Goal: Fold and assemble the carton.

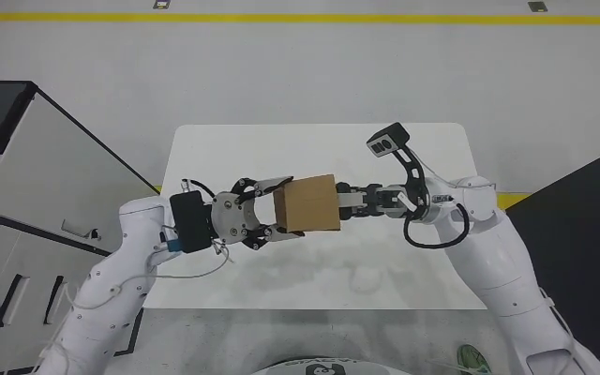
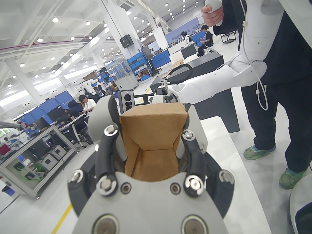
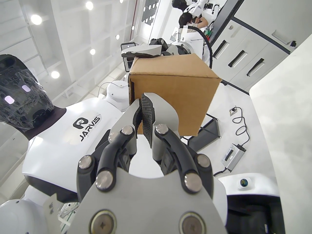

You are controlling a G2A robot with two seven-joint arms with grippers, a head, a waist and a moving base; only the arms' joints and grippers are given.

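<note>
A brown carton (image 1: 309,203) hangs in the air over the middle of the white table (image 1: 412,272). My left gripper (image 1: 286,207) is shut on the carton, one finger on its far side and one on its near side. In the left wrist view the carton (image 2: 152,132) sits between the fingers (image 2: 107,113), its folded end flaps facing the palm. My right gripper (image 1: 345,200) is shut, tips together against the carton's opposite face. In the right wrist view its tips (image 3: 143,101) press the box (image 3: 175,91) near an edge where a flap seam shows.
A black-topped cabinet (image 1: 56,159) stands off the table's left side and a dark panel (image 1: 562,216) off its right. A yellow line (image 1: 300,17) runs across the floor beyond the table. A cable and power brick (image 3: 234,152) lie on the floor.
</note>
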